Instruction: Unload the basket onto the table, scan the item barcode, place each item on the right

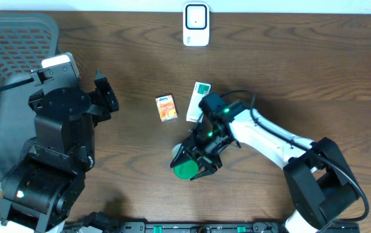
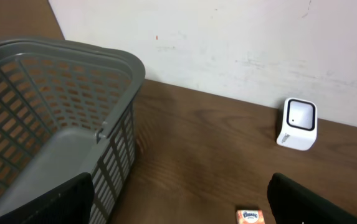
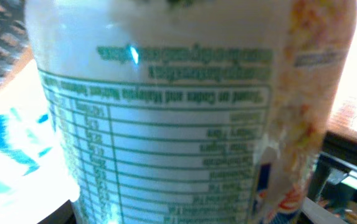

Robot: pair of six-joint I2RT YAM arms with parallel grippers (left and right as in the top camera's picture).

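green-lidded container [image 1: 185, 171] sits between the fingers of the right gripper [image 1: 191, 164].

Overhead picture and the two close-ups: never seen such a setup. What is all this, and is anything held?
Two robot arms work at a brown table. One picture looks down from above; the other two come from cameras on the wrists. The left gripper is open and empty, near a grey basket. The right gripper straddles a green-topped container, whose label fills its wrist view; whether it grips firmly is unclear. An orange box, a green-and-white box and the white scanner sit on the table.
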